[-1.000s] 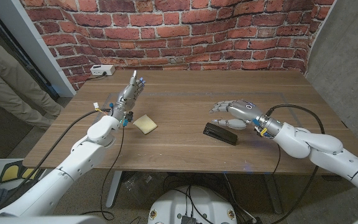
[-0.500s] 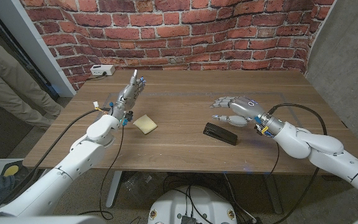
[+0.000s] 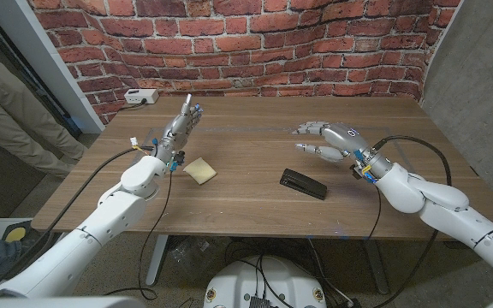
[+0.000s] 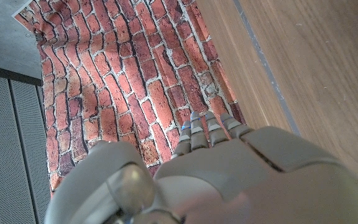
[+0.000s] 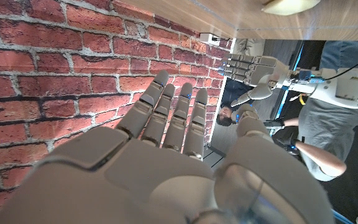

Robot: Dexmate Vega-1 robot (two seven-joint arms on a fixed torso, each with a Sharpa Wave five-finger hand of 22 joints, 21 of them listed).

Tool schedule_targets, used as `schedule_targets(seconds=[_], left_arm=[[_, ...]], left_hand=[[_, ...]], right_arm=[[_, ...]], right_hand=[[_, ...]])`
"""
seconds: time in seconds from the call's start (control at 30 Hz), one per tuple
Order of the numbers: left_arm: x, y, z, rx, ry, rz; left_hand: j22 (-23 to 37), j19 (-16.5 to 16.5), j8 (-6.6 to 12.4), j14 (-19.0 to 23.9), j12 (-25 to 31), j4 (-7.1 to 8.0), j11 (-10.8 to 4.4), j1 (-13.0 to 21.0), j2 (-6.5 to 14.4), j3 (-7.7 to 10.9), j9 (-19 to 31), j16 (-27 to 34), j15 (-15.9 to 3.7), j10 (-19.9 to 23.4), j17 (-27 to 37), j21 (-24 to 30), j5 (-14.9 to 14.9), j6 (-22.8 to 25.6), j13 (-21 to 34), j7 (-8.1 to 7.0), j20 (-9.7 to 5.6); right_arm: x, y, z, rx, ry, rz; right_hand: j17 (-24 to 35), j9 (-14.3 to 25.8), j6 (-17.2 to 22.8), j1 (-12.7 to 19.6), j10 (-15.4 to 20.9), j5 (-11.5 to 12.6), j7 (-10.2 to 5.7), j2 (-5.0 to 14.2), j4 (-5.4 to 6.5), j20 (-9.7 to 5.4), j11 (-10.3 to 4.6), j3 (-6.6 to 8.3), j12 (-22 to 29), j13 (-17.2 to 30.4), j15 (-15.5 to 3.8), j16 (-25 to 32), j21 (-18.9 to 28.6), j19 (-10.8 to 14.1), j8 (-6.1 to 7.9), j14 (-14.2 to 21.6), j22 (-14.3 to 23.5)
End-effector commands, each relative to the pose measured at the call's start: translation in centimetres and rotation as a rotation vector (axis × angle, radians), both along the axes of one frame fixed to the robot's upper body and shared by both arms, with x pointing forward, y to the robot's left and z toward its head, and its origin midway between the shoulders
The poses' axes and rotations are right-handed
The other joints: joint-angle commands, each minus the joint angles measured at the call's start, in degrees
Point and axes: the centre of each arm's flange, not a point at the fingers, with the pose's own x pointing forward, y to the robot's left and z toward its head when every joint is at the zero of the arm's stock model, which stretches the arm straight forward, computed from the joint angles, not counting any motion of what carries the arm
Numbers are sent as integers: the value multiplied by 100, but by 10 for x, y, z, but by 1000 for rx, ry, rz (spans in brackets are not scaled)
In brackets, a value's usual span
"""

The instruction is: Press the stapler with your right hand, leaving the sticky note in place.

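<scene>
At the far left edge of the head view a person's trouser leg (image 3: 11,107) shows beside the wooden surface (image 3: 246,201). A white power strip (image 3: 141,97) sits at the surface's far left corner, near the brick wall (image 3: 255,47).

The left hand (image 3: 180,128) is raised above the left part of the surface, fingers straight and held close together, pointing toward the wall, with nothing in them. In the left wrist view the palm side of the same hand (image 4: 222,168) shows, with its fingertips (image 4: 207,121) reaching toward the bricks. Just beside this hand, on its near right side, the yellow sticky note (image 3: 199,169) lies on the surface, apart from the fingers.

Further right, the black stapler (image 3: 304,183) lies on the surface near the front middle, its length running diagonally.

The right hand (image 3: 329,139) hovers above the surface behind the stapler and slightly to its right, lifted off it and not touching it. Its fingers are spread apart and point toward the left, holding nothing. The right wrist view shows the palm side of this hand (image 5: 166,155) with fingers extended, and beyond it the left hand and the sticky note (image 5: 289,5).
</scene>
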Motion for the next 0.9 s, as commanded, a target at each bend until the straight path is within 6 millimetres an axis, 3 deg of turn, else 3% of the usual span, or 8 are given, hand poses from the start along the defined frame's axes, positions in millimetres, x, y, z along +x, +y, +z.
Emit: schedule_targets(seconds=[0.03,0.17,0.43,0.9], left_arm=[[5,-3,2,14,3,-14],[4,-3,3,18,-1,-12],[6,-5,1,30,8,-29],[5,-5,2,37,6,-36]], left_hand=[[17,-21,-33,46,-5,1,-10,22,-3,-58,34,2,-9,55,17,-3,-7,25,13,2,40],[17,-20,-34,46,-5,1,-14,25,-1,-60,34,2,-13,56,17,-3,-9,23,13,3,39],[17,-21,-35,45,-9,2,-21,30,3,-63,34,1,-11,47,17,-2,-12,23,13,-1,43],[17,-22,-36,48,-7,2,-22,36,4,-69,34,2,-12,55,17,-2,-16,23,13,-5,42]], right_arm=[[14,-11,13,236,183,58],[25,-18,16,405,345,124],[43,-31,19,628,460,228],[60,-39,15,810,551,331]], right_hand=[[18,14,-7,-28,-12,-4,54,-27,24,-109,38,28,-11,7,29,-8,18,39,-14,50,33],[27,19,-209,-105,-186,-19,136,-36,64,-31,147,5,-86,9,159,-37,-23,-51,-99,-42,36],[33,25,-421,-188,-316,-18,265,-46,98,45,272,-22,-131,13,276,-69,-79,-185,-151,-192,37],[35,29,-501,-253,-394,-11,328,-70,116,83,371,-52,-150,16,328,-62,-105,-259,-146,-258,38]])
